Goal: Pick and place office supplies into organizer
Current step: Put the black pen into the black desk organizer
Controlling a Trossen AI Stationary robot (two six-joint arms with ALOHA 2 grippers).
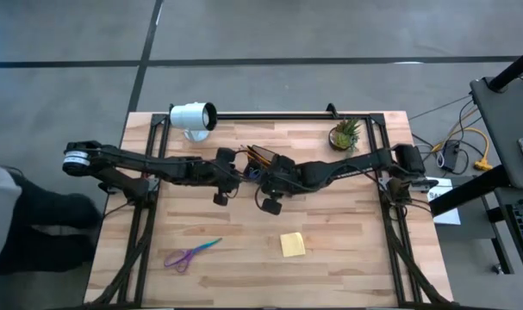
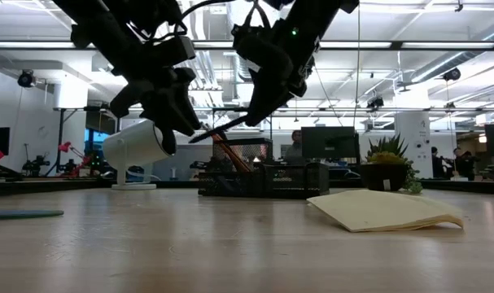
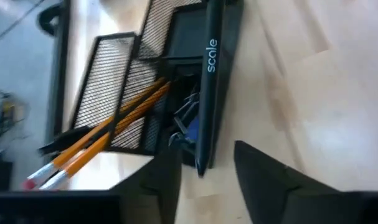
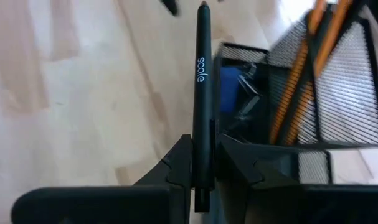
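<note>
Being gripped by the right gripper point(image 4: 203, 163): black pen point(image 4: 203, 93) | axis pointing beside organizer point(image 4: 313, 93) | left gripper point(image 3: 204, 171) parted, empty, nearby.

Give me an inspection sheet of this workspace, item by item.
Surface: wooden table, dark frame.
Job's things: black pen held above the black mesh organizer; orange pencils already in its holder; scissors and yellow sticky pad lie on the table.
Clutter: white lamp, potted plant.
Tools: right tool shut on the pen; left tool open beside the pen.
Cables: yellow and grey leads beside the table.
Surroundings: office, monitors, people far behind.
</note>
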